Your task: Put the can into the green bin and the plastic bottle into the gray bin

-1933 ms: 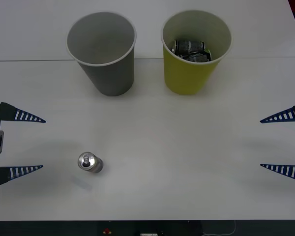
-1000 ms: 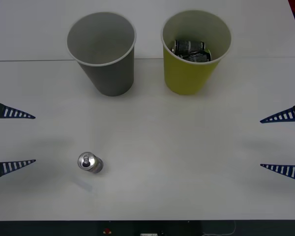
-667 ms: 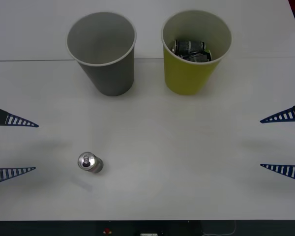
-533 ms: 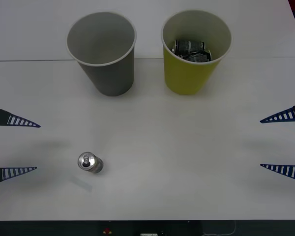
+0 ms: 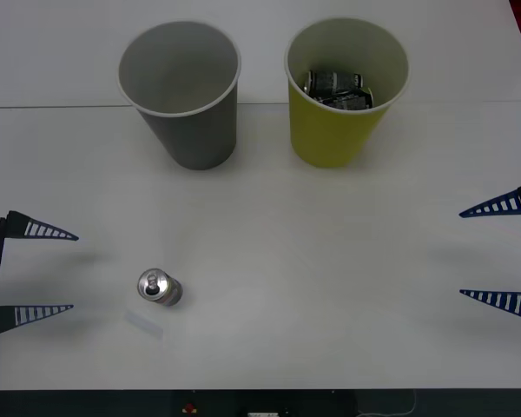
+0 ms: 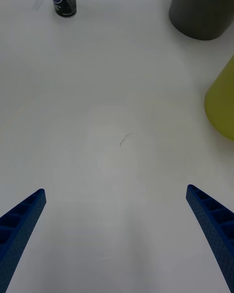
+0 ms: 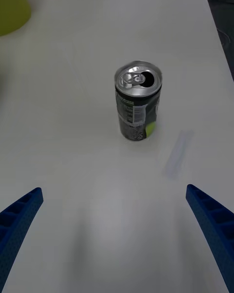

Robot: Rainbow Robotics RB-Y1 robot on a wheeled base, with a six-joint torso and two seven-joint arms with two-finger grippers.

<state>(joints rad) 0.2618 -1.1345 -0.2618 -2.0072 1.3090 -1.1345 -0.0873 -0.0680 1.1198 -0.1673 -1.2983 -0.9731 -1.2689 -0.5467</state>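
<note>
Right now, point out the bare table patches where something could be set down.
Bare: the wide stretch between the can and the open right gripper, below the gray bin and green bin. Tighter: between the can and the open left gripper.

It looks like a robotics lab test bench: a bare white table (image 5: pixel 269 252) made of joined panels, with cables visible past its near edge.
</note>
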